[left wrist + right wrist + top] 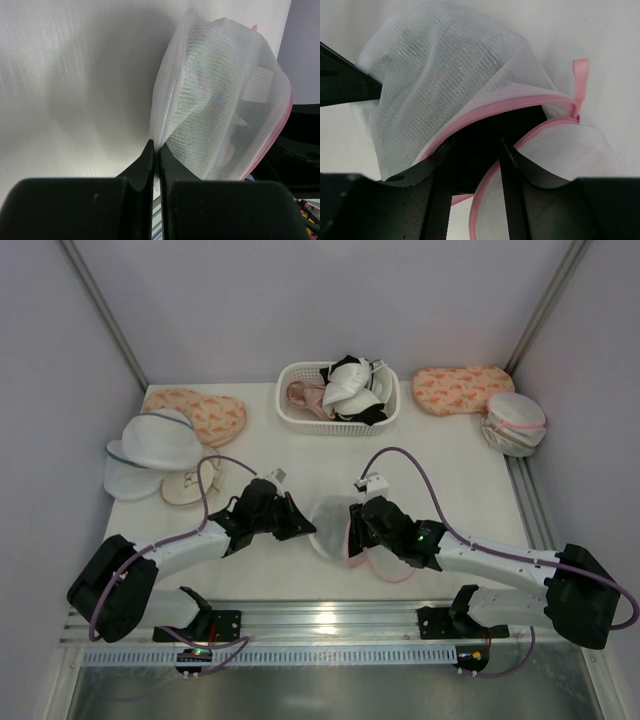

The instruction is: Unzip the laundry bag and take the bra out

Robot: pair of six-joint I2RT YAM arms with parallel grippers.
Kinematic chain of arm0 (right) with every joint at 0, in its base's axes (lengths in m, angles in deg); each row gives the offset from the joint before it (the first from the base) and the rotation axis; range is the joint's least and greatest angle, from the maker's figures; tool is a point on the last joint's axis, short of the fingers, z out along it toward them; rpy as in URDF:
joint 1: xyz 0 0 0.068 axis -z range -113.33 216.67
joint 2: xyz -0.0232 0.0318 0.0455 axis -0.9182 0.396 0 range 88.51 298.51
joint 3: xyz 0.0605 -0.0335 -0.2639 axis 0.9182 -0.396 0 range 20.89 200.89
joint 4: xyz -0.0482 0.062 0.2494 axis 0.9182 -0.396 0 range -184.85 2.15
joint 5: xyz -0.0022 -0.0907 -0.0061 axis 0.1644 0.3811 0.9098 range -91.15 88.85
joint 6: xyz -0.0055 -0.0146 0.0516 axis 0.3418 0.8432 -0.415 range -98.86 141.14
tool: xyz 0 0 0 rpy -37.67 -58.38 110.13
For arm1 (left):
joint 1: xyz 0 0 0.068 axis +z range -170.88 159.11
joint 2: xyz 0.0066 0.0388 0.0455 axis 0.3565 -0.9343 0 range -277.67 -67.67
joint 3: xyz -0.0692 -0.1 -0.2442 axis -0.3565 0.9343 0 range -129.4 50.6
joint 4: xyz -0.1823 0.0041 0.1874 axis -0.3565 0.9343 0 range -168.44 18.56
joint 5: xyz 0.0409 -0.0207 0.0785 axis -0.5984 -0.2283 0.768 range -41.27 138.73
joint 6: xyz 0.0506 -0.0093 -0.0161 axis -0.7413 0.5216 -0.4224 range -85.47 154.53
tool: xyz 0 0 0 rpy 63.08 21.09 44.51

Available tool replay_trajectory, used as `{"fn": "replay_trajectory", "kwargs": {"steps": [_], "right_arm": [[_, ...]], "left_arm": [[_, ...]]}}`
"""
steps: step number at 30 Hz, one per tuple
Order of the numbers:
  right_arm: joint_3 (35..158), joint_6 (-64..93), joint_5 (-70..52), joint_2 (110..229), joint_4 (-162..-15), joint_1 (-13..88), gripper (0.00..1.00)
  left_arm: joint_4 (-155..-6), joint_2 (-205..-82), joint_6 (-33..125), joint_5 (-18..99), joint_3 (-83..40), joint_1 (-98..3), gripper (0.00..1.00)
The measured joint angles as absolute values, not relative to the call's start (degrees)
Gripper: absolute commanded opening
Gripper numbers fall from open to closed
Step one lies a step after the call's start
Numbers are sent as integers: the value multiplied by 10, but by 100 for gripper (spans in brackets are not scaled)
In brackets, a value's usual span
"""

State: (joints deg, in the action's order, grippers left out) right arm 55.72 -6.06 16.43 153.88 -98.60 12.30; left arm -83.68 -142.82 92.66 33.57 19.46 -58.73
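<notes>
The laundry bag [328, 527], white mesh with a pink zipper rim, lies between my two grippers near the front middle of the table. Its zipper [520, 105] gapes open. My left gripper [303, 524] is shut on a fold of the bag's mesh [220, 100] at its left edge; the fingertips [155, 147] are pressed together. My right gripper [356, 526] is open, and its fingers [477, 145] reach into the bag's mouth. A black thing [490, 127] fills the opening between them; I cannot tell what it is. A pink ribbon loop [580, 80] hangs at the zipper's end.
A white basket [295, 418] with several bras stands at the back middle. Mesh domes with grey-blue rims [150, 445] and a cream cup [188, 487] lie at the left. Orange patterned pouches [205, 412] [460, 388] and another pink-rimmed bag [515, 423] lie at the back.
</notes>
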Motion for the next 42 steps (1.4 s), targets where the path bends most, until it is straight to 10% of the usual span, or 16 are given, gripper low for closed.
{"fn": "replay_trajectory", "kwargs": {"steps": [12,25,42], "right_arm": [[573,-56,138,1657,-931,123,59],[594,-53,163,1741,-875,123,4],[584,-58,328,1410,-1064,123,4]], "left_arm": [[-833,-1424,927,337,195,-586,0],[-834,-1422,929,337,195,-583,0],[-846,-1406,932,328,202,-584,0]]}}
